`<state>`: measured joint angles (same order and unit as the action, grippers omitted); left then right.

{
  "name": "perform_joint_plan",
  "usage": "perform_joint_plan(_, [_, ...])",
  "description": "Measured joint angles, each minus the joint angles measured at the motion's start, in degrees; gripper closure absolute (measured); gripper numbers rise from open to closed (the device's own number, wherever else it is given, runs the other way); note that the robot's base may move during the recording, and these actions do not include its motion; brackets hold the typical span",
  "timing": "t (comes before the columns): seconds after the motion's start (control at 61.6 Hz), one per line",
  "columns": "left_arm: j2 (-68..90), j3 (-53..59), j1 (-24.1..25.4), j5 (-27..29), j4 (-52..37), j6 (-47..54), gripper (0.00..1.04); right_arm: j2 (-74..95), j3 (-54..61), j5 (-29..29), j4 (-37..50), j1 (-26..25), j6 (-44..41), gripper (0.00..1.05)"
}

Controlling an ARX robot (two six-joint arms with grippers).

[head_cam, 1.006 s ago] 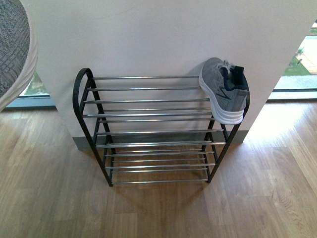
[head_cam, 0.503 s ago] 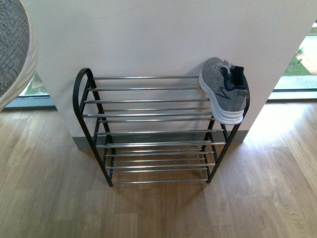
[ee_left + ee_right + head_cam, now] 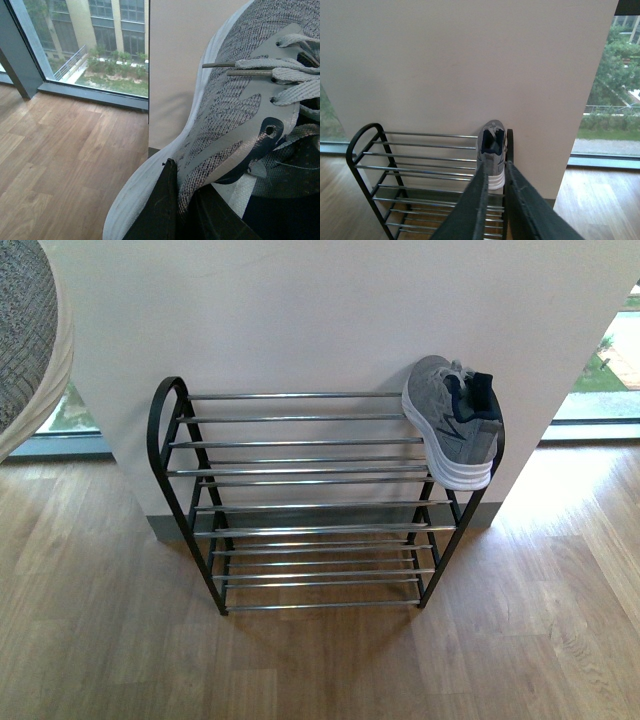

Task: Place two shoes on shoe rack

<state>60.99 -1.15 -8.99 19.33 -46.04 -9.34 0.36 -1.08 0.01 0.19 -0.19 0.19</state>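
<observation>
Left end effector (image 3: 182,196) clamps second shoe (image 3: 225,115), left of rack (image 3: 300,444). I see free top bars to its right, beside placed shoe (image 3: 455,425). Right end effector (image 3: 495,167) narrow, empty.

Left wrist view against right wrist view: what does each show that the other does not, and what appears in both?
Only the left wrist view shows the left claw gripping a grey shoe close up. Only the right wrist view shows the shoe rack, the other shoe on its top tier, and the empty right claw. Both show the pale wall, wood floor and windows.
</observation>
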Motion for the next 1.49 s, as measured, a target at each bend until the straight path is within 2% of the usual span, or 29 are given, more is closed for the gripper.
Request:
perform_joint_plan(0.487, [-0.02,0.02,0.04,0.26,0.00,0.00,1.03,-0.09,0.00,-0.17,0.00,0.00,0.00,0.08])
perform_joint_plan(0.665, [0.00,0.00,-0.17,-0.98,0.00,0.02,1.03,-0.09,0.00,0.17,0.00,0.09,0.00,0.09])
perform_joint_plan(1.152, [0.00,0.00,-0.11,-0.07,0.02,0.02,1.03,-0.09,0.00,0.04,0.00,0.09,0.00,0.09])
perform_joint_plan(1.217, [-0.90,-2.05,0.11,-2.86,7.80,-0.48,1.03,-0.09,0.00,0.04,0.00,0.09,0.00,0.09])
perform_joint_plan(1.282, [1.62,-5.05,0.11,-4.15,13.00,-2.01,1.03,-0.09,0.00,0.00,0.00,0.09,0.00,0.09])
perform_joint_plan(1.493, [22.14,-16.00,-0.42,-9.22,12.04,-8.70,1.03,-0.09,0.00,0.00,0.00,0.09,0.00,0.09])
